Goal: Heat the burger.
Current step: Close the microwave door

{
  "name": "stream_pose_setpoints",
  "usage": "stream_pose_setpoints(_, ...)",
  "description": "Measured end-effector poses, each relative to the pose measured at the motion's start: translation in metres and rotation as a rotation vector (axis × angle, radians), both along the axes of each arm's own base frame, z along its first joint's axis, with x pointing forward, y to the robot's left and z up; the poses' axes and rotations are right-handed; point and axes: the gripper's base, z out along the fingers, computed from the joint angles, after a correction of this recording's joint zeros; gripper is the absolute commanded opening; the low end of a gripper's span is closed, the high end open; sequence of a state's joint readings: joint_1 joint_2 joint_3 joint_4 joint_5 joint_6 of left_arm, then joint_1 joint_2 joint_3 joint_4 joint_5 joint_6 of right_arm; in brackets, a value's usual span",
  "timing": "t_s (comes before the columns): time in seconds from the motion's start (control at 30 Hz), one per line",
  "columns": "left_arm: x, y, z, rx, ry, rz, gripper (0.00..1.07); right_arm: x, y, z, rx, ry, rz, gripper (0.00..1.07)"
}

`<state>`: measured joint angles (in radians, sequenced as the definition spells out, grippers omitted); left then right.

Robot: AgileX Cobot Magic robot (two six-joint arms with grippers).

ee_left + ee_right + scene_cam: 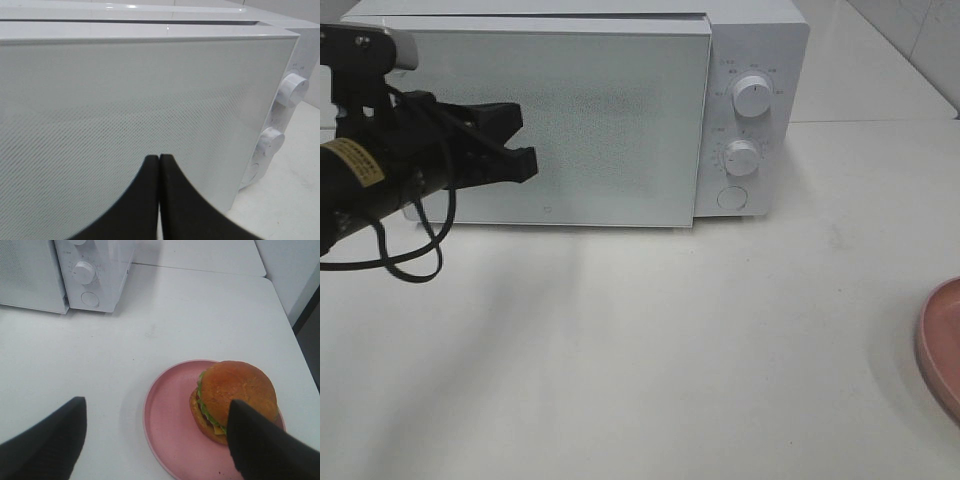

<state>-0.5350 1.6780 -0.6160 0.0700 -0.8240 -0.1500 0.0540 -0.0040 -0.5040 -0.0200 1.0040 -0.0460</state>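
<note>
The burger (pixel 232 390), with a golden-brown bun and a green lettuce frill, sits on a pink plate (pixel 167 432), seen only in the right wrist view. My right gripper (pixel 157 404) hovers above the plate, open and empty; one dark finger (pixel 265 445) covers the burger's near edge. The white microwave (pixel 760 60) stands at the back of the table. My left gripper (pixel 525 150) is shut with nothing in it, its tips (pixel 159 159) just in front of the microwave door (pixel 150 100), left of its middle.
The plate's rim (pixel 942 340) shows at the right edge of the high view. Two knobs (pixel 752 95) (pixel 742 157) and a round button (pixel 731 198) sit on the microwave's right panel. A black cable (pixel 415 260) loops under the left arm. White table (pixel 650 350) lies in front.
</note>
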Motion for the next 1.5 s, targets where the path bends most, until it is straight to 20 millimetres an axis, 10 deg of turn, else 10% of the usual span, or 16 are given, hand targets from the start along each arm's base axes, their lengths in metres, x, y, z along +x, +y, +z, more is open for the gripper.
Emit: stream_pose_setpoints(1.5,0.074,-0.134,0.005,0.006,-0.028,-0.17,0.0,0.0,0.0,0.0,0.0,0.0,0.0,0.76)
